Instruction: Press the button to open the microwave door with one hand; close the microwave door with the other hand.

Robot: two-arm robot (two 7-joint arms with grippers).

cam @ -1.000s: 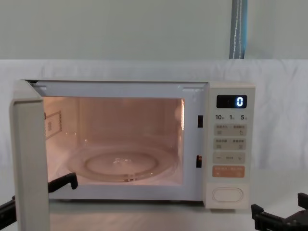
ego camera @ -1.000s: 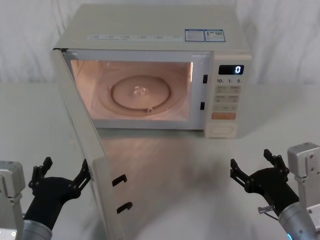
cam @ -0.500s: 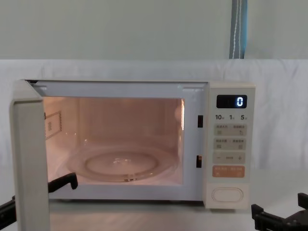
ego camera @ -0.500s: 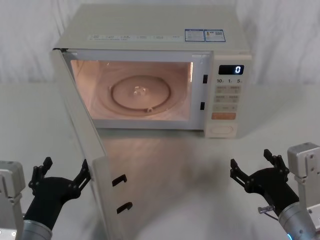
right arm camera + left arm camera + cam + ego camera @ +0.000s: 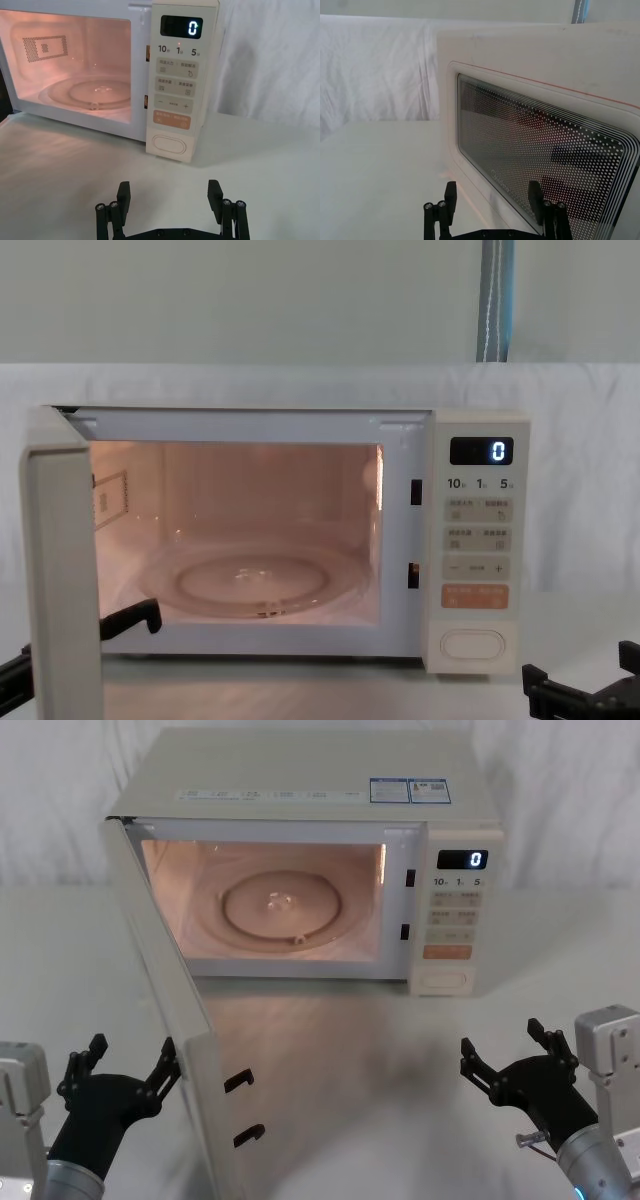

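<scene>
The microwave door [image 5: 165, 1010] stands swung wide open toward me on the left, and the lit cavity with its glass turntable [image 5: 283, 910] is exposed. My left gripper [image 5: 134, 1048] is open low at the front left, just outside the door's outer face. Its right finger is in front of the lower part of the dotted glass window [image 5: 540, 145] without touching it. The button [image 5: 443, 981] is the wide cream pill at the bottom of the control panel. My right gripper [image 5: 500, 1038] is open at the front right, well short of the button [image 5: 170, 145] and empty.
The microwave [image 5: 300, 780] sits at the back of a white-draped table [image 5: 400, 1060]. The display [image 5: 462, 860] reads 0. An orange key [image 5: 172, 120] lies just above the button. The open door's edge carries two black latch hooks [image 5: 240, 1080].
</scene>
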